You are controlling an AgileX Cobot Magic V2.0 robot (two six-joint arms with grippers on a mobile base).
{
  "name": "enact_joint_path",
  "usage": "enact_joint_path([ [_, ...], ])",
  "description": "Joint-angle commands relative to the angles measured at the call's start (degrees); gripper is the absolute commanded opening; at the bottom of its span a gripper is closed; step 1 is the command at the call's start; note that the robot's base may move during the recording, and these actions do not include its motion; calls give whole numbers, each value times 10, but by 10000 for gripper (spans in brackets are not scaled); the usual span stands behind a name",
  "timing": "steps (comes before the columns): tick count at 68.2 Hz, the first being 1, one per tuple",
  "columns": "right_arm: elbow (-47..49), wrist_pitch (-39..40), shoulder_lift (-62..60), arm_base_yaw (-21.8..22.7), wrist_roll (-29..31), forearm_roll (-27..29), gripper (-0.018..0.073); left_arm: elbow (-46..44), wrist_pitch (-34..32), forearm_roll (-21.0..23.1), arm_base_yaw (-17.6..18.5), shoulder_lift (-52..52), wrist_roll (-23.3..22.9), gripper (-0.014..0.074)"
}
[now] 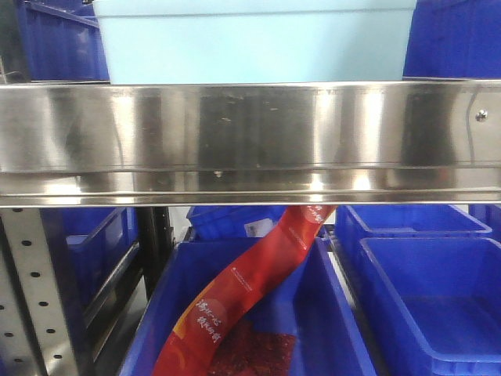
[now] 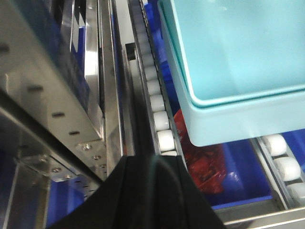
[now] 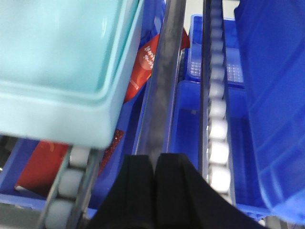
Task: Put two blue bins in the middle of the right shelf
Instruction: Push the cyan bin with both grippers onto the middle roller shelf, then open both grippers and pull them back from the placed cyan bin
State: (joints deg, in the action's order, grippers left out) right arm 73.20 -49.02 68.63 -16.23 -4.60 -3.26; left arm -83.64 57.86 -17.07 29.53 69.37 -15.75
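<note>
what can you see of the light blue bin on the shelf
The light blue bin is a pale turquoise tub of what looks like smooth plastic, with a thick rolled rim and plain walls. It sits upright on the upper level, its base hidden in the front view behind the steel shelf rail. The wrist views look down at its rim and outer walls; white rollers run beside and under it. A dark blue bin stands apart to its right. Nothing grips it.

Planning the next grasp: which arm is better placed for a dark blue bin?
Probably right: the dark blue bin stands close beside the right gripper; the left gripper faces the pale bin.
</note>
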Motion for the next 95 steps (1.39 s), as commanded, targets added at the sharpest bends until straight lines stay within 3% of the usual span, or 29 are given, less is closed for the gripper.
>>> enact_joint_path([
  [1,-57,54,-38,2,0,-9,-162,76,-74,-3,-3,-55,-22,-111],
  [21,-287,198,-221,2,0,-9,-162,388,-291,-3,-3,-284,-24,-111],
  [37,-441,290,-390,2,0,-9,-162,537,-323,-1,-3,-469,-24,-111],
  [60,-536,314,-627,2,0,-9,-162,573,-323,-3,-3,-622,-24,-111],
  [95,-540,315,-647,2,0,-9,-162,573,-323,-3,-3,-633,-24,-111],
])
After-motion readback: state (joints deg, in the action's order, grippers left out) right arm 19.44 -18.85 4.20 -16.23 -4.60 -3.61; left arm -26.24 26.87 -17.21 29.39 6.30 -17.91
